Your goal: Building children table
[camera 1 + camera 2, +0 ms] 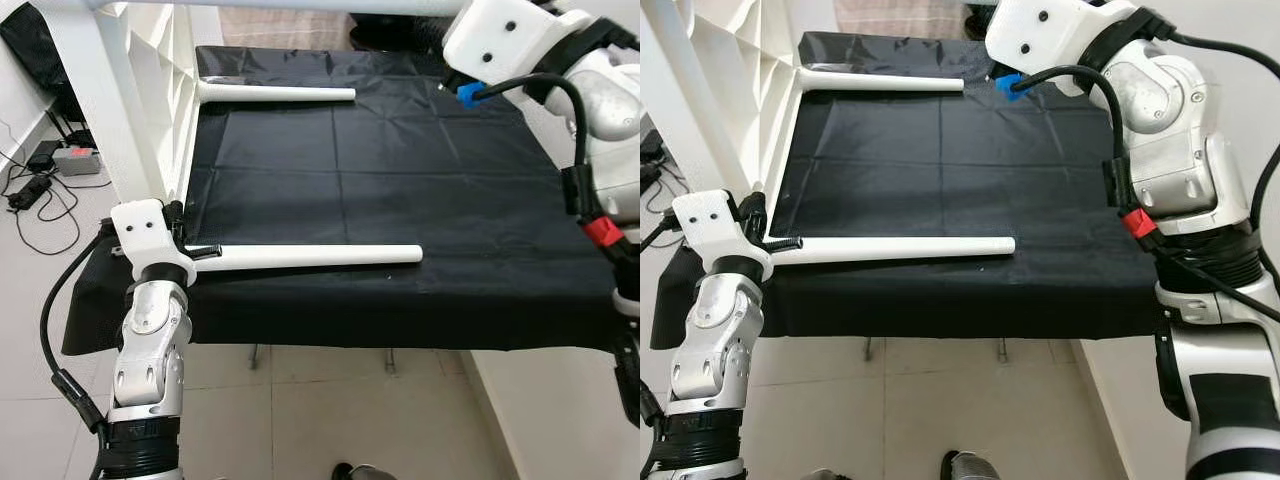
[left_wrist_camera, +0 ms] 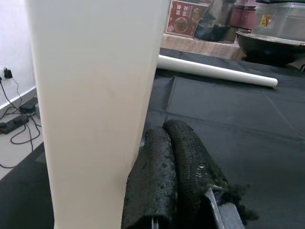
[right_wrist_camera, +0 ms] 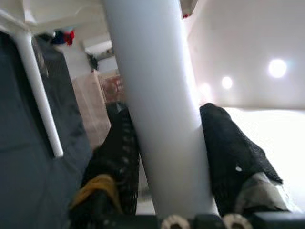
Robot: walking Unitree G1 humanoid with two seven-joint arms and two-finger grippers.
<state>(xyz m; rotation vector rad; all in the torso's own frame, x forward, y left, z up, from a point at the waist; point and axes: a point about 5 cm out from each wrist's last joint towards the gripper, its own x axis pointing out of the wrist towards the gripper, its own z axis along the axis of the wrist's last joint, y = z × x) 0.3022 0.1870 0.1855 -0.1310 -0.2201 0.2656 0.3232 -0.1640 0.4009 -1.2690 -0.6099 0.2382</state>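
The white children's table top (image 1: 150,80) stands on its edge at the left of a black-covered work table (image 1: 400,180). Two white legs stick out from it sideways over the cloth: a far leg (image 1: 280,93) and a near leg (image 1: 320,256). My left gripper (image 1: 205,250) sits at the base of the near leg, and its fingers (image 2: 167,162) are pressed shut together beside the edge of the white table top. My right gripper (image 3: 162,143) is raised at the far right, shut on a third white leg (image 3: 157,95) that runs along the top (image 1: 300,5).
A power strip (image 1: 75,160) and cables lie on the tiled floor at the left. A white wall (image 1: 560,400) borders the work table on the right. Dark pots (image 2: 271,33) stand beyond the table's far end.
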